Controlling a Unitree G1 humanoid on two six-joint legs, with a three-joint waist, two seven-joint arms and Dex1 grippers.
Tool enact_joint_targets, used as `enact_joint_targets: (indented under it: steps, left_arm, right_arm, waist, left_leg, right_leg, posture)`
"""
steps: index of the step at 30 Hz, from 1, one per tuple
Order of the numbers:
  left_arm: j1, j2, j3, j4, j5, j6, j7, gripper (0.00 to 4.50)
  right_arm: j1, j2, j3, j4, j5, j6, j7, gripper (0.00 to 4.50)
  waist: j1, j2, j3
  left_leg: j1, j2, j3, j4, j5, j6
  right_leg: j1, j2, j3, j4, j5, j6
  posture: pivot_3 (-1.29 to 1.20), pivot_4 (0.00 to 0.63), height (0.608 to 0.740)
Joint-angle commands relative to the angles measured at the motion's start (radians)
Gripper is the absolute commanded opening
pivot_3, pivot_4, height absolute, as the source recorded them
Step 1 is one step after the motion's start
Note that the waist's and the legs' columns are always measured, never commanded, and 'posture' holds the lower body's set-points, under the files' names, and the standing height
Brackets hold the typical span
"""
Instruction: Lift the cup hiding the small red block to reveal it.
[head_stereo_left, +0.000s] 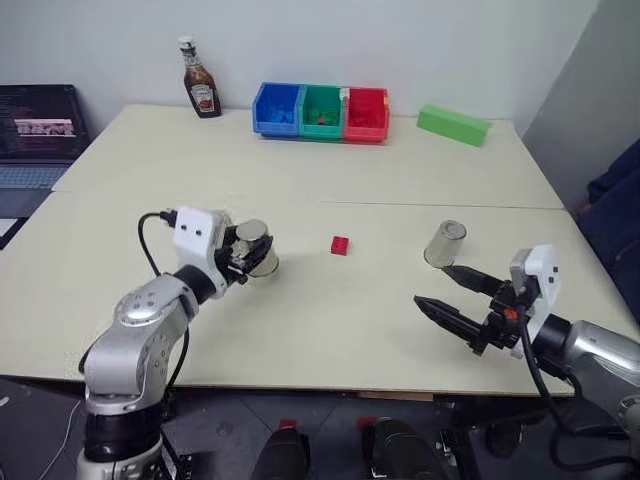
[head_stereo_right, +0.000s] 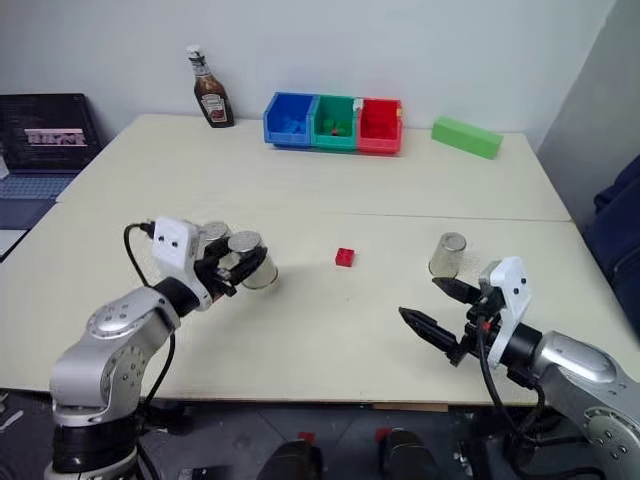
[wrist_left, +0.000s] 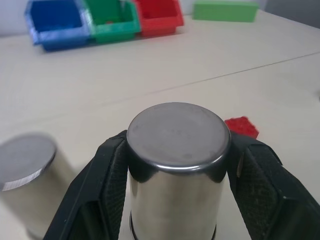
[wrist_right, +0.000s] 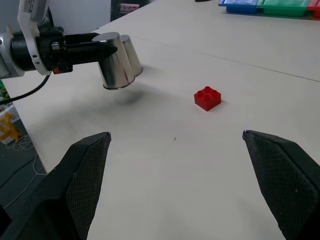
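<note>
Though lifted clear of the tabletop (head_stereo_left: 330, 330) in the closed left tool (head_stereo_left: 247, 258), cup (head_stereo_left: 258, 247) held upside down beside a second cup (wrist_left: 27, 172) at its far side. Block (head_stereo_left: 340, 245) bare on the tabletop, mid-way between the arms: reveal judged done. Right tool (head_stereo_left: 440, 290) wide open, holding nothing, near a third cup (head_stereo_left: 445, 243). Blue (head_stereo_left: 278, 108), green (head_stereo_left: 322, 111) and red (head_stereo_left: 367, 113) bins at the far edge, contents unclear.

Pale table (head_stereo_left: 330, 340) with the small red block (head_stereo_left: 340, 245) bare at centre, one cup (head_stereo_left: 445, 243) standing right. Far edge: ketchup bottle (head_stereo_left: 200, 80), blue, green and red bins (head_stereo_left: 321, 111), green block (head_stereo_left: 454, 125).
</note>
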Motion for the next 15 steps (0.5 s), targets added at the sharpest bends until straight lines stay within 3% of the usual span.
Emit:
enact_joint_targets:
  steps: [1, 15]
  left_arm:
    - [0.023, -0.022, -0.01, 0.003, 0.011, -0.089, 0.007, 2.59]
    - [-0.079, -0.085, -0.123, 0.31, 0.088, -0.341, -0.031, 2.59]
  right_arm:
    - [-0.024, -0.009, 0.002, 0.003, -0.013, -0.024, 0.02, 4.5]
    - [-0.001, -0.012, -0.015, -0.011, -0.02, -0.017, 0.012, 4.5]
  waist:
    - [0.002, 0.0, 0.0]
    - [0.006, 0.0, 0.0]
  left_leg:
    - [0.0, 0.0, 0.0, 0.0, 0.0, 0.0]
    - [-0.001, 0.0, 0.0, 0.0, 0.0, 0.0]
  right_leg:
    - [0.0, 0.0, 0.0, -0.001, 0.0, 0.0]
    - [0.0, 0.0, 0.0, -0.001, 0.0, 0.0]
  posture:
    - [0.0, 0.15, 0.74]
    - [0.0, 0.15, 0.74]
